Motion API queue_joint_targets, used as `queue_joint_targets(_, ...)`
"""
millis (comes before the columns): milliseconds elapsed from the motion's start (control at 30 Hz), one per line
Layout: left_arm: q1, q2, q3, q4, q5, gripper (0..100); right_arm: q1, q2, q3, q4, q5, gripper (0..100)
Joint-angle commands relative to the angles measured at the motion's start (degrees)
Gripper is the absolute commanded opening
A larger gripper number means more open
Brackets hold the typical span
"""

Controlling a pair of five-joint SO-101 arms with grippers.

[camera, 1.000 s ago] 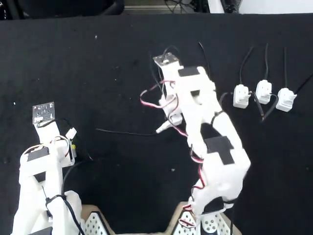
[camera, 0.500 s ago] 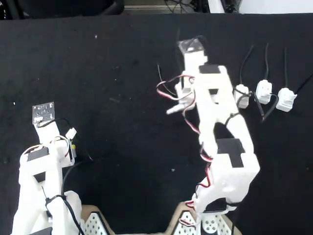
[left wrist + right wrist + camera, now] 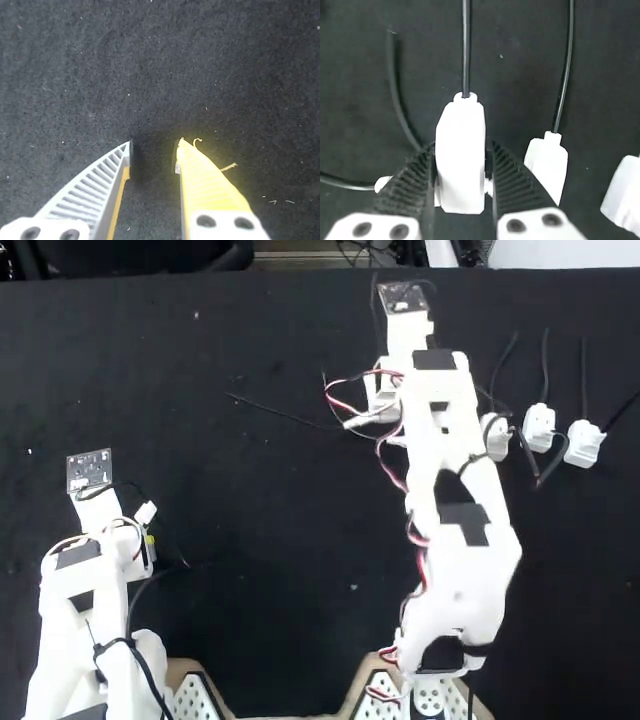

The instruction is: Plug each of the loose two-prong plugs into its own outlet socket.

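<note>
Since the next move depends on pushing straight along one line, what counts is how the socket (image 3: 460,135) lies to the right gripper (image 3: 462,150). The socket sits dead ahead, its white body between the fingertips. Its long axis runs in line with the fingers, and its cord (image 3: 465,45) leads directly away. The gripper looks closed on a plug (image 3: 352,423), held low between the fingers. The plug's thin black cable (image 3: 270,408) trails off sideways across the table (image 3: 200,360).

I cannot tell whether the prongs are already in the socket, because the joint is hidden between the fingers. As I judge it, any push should follow that shared axis without twisting.

A second socket (image 3: 546,162) lies just beside the first and roughly parallel to it, with a third (image 3: 622,192) further along the row.

The right arm (image 3: 450,490) is by far the nearer one. The left gripper (image 3: 154,145) hangs over bare black cloth well apart from the row, its fingers narrowly parted with nothing between them.

No brand, label or writing can be read on the plug, the sockets or the cords.
</note>
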Motion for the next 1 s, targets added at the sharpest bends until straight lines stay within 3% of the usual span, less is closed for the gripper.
queue_joint_targets(0, 0.66, -0.79, 0.04, -0.70, 0.44, 16, 3.08, 4.18, -9.36, 3.87, -0.53, 1.1)
queue_joint_targets(100, 0.75, -0.79, 0.04, -0.70, 0.44, 16, 3.87, 9.10, -15.60, 10.11, -0.53, 2.1)
queue_joint_targets(300, 0.75, -0.79, 0.04, -0.70, 0.44, 16, 2.55, 16.66, -27.82, 21.45, 0.62, 19.8)
queue_joint_targets(567, 0.75, -0.79, 0.04, -0.70, 0.44, 16, -0.44, 16.57, -50.51, 39.91, 2.81, 20.1)
queue_joint_targets(633, 0.75, -0.79, 0.04, -0.70, 0.44, 16, -0.09, 15.25, -54.46, 40.44, 2.37, 20.1)
queue_joint_targets(833, 0.75, -0.79, 0.04, -0.70, 0.44, 16, -0.44, 6.29, -47.34, 40.44, 2.29, 19.1)
queue_joint_targets(967, 0.75, -0.79, 0.13, -0.70, 0.44, 16, -0.18, -6.99, -34.15, 40.35, 2.73, 7.9)
